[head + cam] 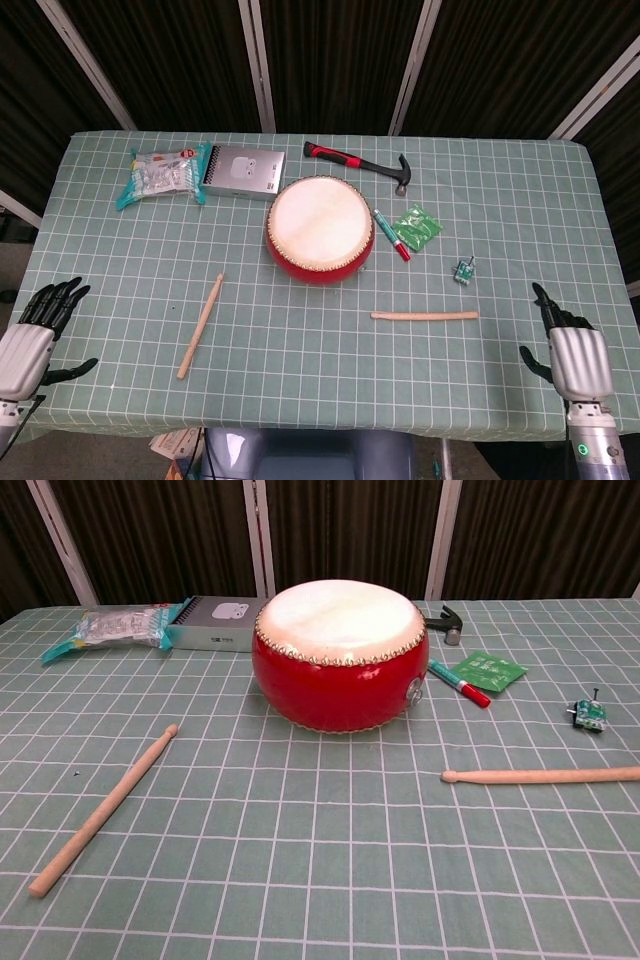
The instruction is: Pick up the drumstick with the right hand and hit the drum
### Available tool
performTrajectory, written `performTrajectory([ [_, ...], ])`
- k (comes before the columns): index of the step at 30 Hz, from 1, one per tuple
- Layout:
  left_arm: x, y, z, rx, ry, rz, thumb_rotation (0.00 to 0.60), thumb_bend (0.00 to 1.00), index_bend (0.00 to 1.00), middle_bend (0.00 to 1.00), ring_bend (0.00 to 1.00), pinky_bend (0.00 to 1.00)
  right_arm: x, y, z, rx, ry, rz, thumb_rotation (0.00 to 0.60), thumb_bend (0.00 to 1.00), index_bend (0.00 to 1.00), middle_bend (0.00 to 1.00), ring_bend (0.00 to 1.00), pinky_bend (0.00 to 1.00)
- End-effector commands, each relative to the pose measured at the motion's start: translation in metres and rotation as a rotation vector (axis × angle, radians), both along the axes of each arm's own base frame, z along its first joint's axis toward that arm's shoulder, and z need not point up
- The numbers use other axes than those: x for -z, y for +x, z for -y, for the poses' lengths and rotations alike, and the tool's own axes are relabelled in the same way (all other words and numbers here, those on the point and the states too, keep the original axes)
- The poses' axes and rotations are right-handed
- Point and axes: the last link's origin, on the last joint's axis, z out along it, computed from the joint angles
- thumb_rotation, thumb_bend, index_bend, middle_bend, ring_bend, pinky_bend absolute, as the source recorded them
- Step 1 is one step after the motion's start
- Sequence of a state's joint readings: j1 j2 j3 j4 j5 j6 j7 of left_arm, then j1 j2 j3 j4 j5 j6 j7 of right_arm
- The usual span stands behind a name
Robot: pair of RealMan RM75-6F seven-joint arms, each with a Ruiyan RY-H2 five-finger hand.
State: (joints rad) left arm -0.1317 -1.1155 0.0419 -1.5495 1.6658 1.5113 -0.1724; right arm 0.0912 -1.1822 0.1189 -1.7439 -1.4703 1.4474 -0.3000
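Note:
A red drum point(320, 229) point(340, 656) with a pale skin stands in the middle of the table. One wooden drumstick point(424, 316) point(545, 775) lies flat to its front right. A second drumstick point(200, 326) point(102, 811) lies at the front left. My right hand point(571, 352) is at the table's front right corner, fingers apart and holding nothing, to the right of the nearer drumstick. My left hand point(35, 328) hangs open off the front left edge. The chest view shows neither hand.
A hammer point(361, 164), a red and teal marker point(391, 235), a green packet point(417, 226) and a small green part point(464, 270) lie right of the drum. A plastic bag point(160, 173) and a grey box point(244, 170) sit at the back left.

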Motion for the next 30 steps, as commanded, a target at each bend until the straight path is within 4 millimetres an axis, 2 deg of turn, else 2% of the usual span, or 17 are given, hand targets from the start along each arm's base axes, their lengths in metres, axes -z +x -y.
performTrajectory([
  [1, 0.0, 0.0, 0.0, -0.006, -0.006, 0.004, 0.6, 0.0, 0.0, 0.0, 0.0, 0.01, 0.016, 0.021, 0.029, -0.021, 0.039, 0.008, 0.6, 0.27, 0.29, 0.93, 1.0, 1.0],
  [4, -0.001, -0.001, 0.0, -0.014, -0.011, 0.011, 0.6, 0.0, 0.0, 0.0, 0.0, 0.01, 0.031, 0.035, 0.048, -0.044, 0.062, -0.008, 0.6, 0.27, 0.38, 1.0, 1.0, 1.0],
  [7, -0.001, -0.001, 0.0, -0.021, -0.019, 0.022, 0.6, 0.0, 0.0, 0.0, 0.0, 0.01, 0.046, 0.047, 0.064, -0.046, 0.086, -0.018, 0.6, 0.28, 0.44, 1.0, 1.0, 1.0],
  [14, -0.001, -0.001, -0.002, -0.045, -0.044, 0.045, 0.6, 0.0, 0.0, 0.0, 0.0, 0.01, 0.075, 0.063, 0.091, -0.025, 0.131, -0.026, 0.6, 0.31, 0.47, 1.0, 1.0, 1.0],
  [23, -0.002, -0.002, -0.004, -0.067, -0.059, 0.064, 0.6, 0.0, 0.0, 0.0, 0.0, 0.01, 0.105, 0.064, 0.104, 0.018, 0.193, -0.043, 0.6, 0.31, 0.47, 1.0, 1.0, 1.0],
  [30, -0.002, -0.001, -0.005, -0.07, -0.065, 0.071, 0.6, 0.0, 0.0, 0.0, 0.0, 0.01, 0.123, 0.054, 0.1, 0.059, 0.227, -0.049, 0.6, 0.31, 0.47, 1.0, 1.0, 1.0],
])
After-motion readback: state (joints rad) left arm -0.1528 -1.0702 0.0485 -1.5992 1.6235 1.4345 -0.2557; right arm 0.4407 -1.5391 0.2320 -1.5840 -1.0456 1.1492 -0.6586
